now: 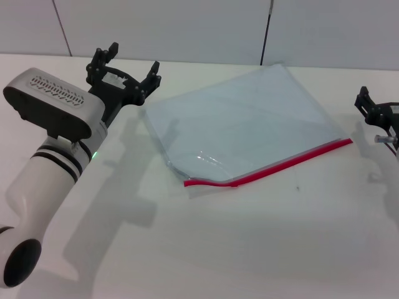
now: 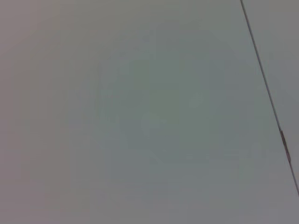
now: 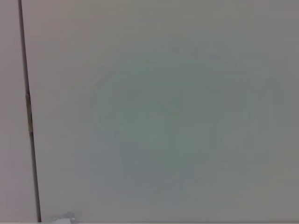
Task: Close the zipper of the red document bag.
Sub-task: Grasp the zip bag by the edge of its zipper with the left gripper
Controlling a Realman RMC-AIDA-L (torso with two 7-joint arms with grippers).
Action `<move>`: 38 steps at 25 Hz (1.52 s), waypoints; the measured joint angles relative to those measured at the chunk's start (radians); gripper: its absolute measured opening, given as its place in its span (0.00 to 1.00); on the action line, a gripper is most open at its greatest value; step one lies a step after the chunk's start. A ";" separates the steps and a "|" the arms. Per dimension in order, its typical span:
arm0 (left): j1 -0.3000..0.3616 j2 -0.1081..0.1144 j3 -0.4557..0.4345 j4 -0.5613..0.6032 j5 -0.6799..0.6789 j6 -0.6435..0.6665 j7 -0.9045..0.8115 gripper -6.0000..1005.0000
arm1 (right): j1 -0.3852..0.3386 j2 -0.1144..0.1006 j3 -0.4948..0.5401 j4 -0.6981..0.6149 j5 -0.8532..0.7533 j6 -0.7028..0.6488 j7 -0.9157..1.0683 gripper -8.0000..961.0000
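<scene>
- The red document bag, a large flat pouch of translucent pale blue-grey plastic, lies on the white bench a little past centre, turned like a diamond with one corner toward 12 o'clock.
- The zipper, a thin bright red strip, runs along the bag's near edge from about 7 o'clock up toward 3 o'clock. At its 7 o'clock end the strip lifts and curls, and the plastic beside it gapes a little; you should read that end as not sealed.
- I cannot make out a slider or pull tab anywhere along the strip.
- Handling, as a judgement: light, thin and limp, glossy enough to slip on the bench. Expect it to slide or buckle if you push along the strip with nothing holding it.
- Where to take hold: pin or pinch one end of the red strip, then press along it from the other. The curled 7 o'clock end gives you the easiest edge to get under.
- The left hand, black and two-fingered, hovers just off the bag's 9 o'clock corner, fingers spread wide, holding nothing.
- The right hand sits at the bench's 3 o'clock edge, near the zipper's far end; it is spread wide.
- Both wrist views show only blank grey wall panels.
</scene>
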 joint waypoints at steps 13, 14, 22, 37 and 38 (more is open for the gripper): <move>0.030 -0.005 -0.012 -0.010 -0.052 0.092 0.023 0.86 | 0.004 0.000 0.000 0.000 0.002 0.000 0.000 0.90; 0.035 -0.005 -0.011 -0.010 -0.073 0.111 0.035 0.86 | 0.004 0.000 0.000 0.000 0.002 0.000 0.000 0.90; 0.044 0.004 -0.002 -0.064 -0.130 0.088 0.077 0.85 | 0.004 0.000 0.000 0.010 0.002 -0.005 0.000 0.90; 0.109 0.090 -0.139 -0.620 -0.105 -0.703 0.566 0.83 | 0.005 -0.002 0.002 0.024 0.024 -0.025 0.002 0.90; 0.109 0.090 -0.139 -0.620 -0.105 -0.703 0.566 0.83 | 0.005 -0.002 0.002 0.023 0.024 -0.026 0.002 0.90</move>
